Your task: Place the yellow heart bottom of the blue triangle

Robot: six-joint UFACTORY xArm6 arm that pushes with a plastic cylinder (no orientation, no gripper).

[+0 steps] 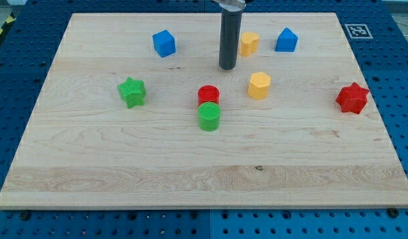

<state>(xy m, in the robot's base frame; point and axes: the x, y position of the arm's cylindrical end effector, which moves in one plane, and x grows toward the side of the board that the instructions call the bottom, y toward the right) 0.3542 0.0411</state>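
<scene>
My tip sits on the board just left of the yellow heart, apparently not touching it. The rod has no jaws and holds nothing. The blue triangle lies right of the heart, near the view's top; a yellow hexagon lies below and between them.

Procedure, as judged: move the tip to the heart's upper-left side, then push it toward the view's lower right until it rests directly below the triangle. Keep the push line through the heart's centre to prevent rotation. Avoid the hexagon, which lies close to the path.

Markings: a black-and-white fiducial tag at the board's upper-right corner; no readable text.
</scene>
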